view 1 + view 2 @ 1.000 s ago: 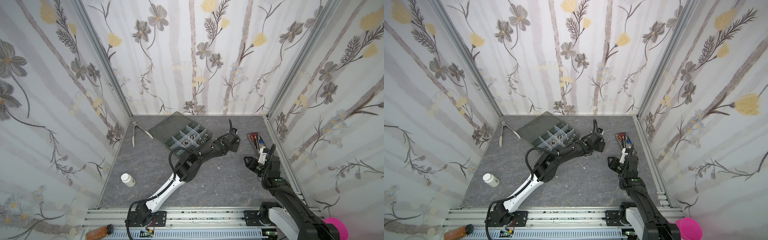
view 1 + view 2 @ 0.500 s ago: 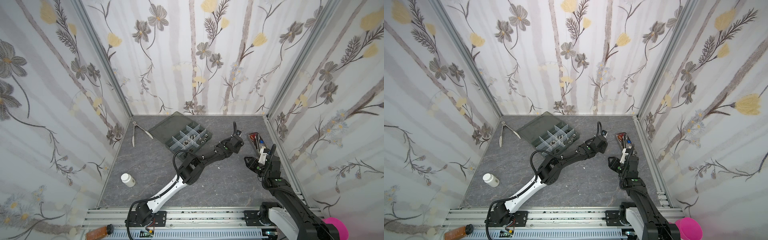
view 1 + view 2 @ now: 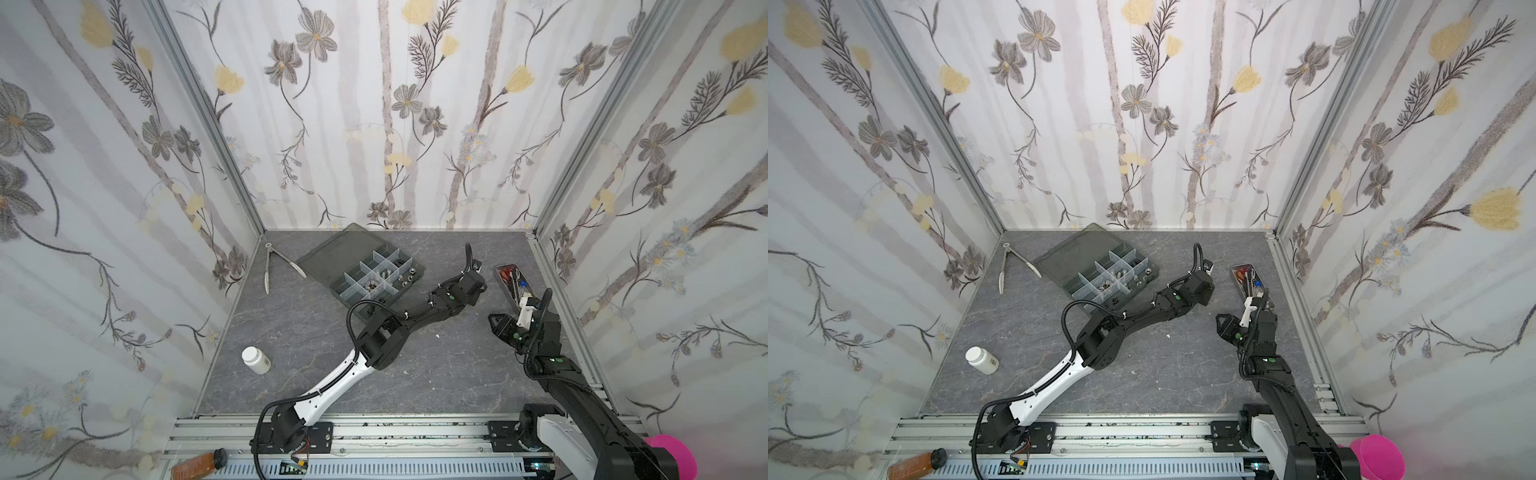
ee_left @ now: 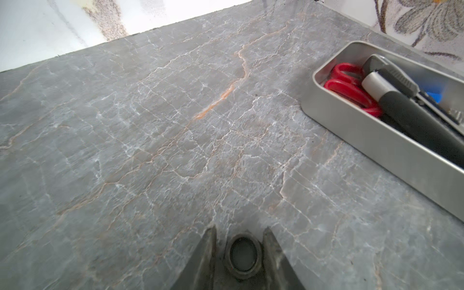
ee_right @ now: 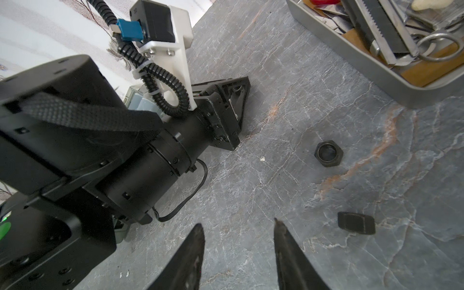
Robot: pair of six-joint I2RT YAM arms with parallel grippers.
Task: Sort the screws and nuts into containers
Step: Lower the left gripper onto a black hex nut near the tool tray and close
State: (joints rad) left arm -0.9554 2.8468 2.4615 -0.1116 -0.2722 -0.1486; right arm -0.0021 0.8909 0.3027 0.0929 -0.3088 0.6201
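Nuts first: one small black hex nut (image 4: 243, 256) lies flat on the grey marble-look tabletop (image 4: 175, 130), right betw. the fingers of the left gripper (image 4: 240, 229) and near the silver metal tool tray (image 4: 376, 143); jaws stand narrow, one each side of it, almost touching; can't tell if they pinch it yet, and it isn't lifted. Right gripper (image 5: 237, 241) hovers w/ jaws moderately parted, nothing in them; just ahead of it lie two more, a flat-lying black nut (image 5: 328, 154) and an edge-up black nut (image 5: 356, 223), both well apart from the box. Dark smoky-grey plastic organizer box (image 3: 336, 257), lid open, sits toward the back; a few compartments already hold small shiny silver pieces (image 3: 384, 274), too small to call nut or screw. My read: sorting well under way; at least three black nuts left; no loose screws visible.
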